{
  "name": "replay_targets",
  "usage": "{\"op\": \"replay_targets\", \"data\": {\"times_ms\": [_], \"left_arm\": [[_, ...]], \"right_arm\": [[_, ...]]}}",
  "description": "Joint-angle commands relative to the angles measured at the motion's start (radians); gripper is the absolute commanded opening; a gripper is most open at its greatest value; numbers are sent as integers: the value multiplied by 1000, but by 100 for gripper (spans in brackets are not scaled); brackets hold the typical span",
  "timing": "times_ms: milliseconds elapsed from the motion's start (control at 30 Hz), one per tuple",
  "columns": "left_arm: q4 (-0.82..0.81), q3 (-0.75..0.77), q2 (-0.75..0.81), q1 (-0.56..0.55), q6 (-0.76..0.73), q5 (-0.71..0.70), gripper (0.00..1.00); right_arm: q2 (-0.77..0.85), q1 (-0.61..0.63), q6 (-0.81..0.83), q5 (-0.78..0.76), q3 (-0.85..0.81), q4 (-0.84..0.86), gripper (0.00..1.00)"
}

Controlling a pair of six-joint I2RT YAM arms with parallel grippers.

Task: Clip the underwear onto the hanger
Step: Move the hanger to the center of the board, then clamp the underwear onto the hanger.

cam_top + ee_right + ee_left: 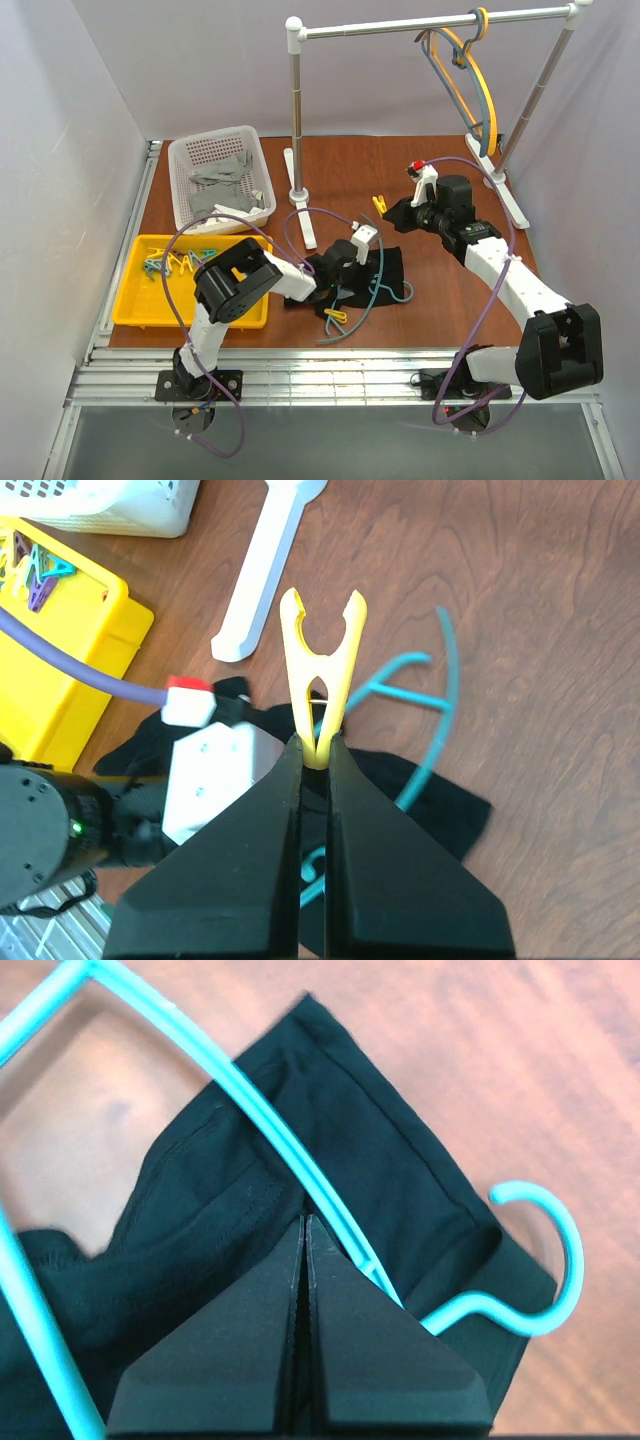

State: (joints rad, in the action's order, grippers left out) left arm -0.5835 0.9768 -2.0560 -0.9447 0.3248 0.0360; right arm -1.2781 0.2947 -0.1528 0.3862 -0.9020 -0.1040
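Small black soft underwear (392, 266) lies mid top view, thin teal plastic hanger (268, 1128) on top. There left gripper (305, 1222) pressed together, tips by hanger. Upper right, right gripper (315, 752) pinches yellow plastic peg (321, 665).

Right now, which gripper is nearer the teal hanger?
Left. The left gripper sits shut at the hanger, over the underwear; the right gripper holds a yellow clip, apart from it.

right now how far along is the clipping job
Done: the teal hanger lies across the black underwear on the table. In hand: the right hand grips a yellow clothespin by one end, and the left hand is shut at the hanger's bar. Left: getting that clothespin onto fabric and bar together.
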Motion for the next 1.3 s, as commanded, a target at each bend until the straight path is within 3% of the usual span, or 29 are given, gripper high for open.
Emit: {"op": "replay_targets", "data": {"times_ms": [0, 167, 267, 567, 667, 800, 933, 1067, 1267], "left_arm": [[-5, 46, -42, -19, 28, 74, 0], [-53, 79, -58, -31, 45, 113, 0], [-64, 36, -10, -32, 39, 49, 0], [-98, -234, 405, -28, -44, -194, 0], [-30, -268, 444, 4, -20, -271, 5], [-82, -311, 413, 55, -21, -179, 11], [-110, -310, 366, 57, -43, -91, 27], [-98, -302, 320, 58, -85, -53, 35], [-135, -307, 277, 58, -95, 10, 38]], "right_arm": [[19, -5, 2, -10, 6, 3, 1], [28, -5, 4, -14, 5, -3, 1], [43, -5, 6, -9, 5, -14, 1], [50, -5, -20, 32, 120, -14, 1], [7, -5, -48, 107, 155, 22, 1], [-49, 0, -56, 172, 167, 41, 1], [-116, 0, -62, 227, 135, 38, 1], [-191, 6, -56, 258, 109, 14, 1], [-233, 7, -45, 230, 100, -6, 1]]}}
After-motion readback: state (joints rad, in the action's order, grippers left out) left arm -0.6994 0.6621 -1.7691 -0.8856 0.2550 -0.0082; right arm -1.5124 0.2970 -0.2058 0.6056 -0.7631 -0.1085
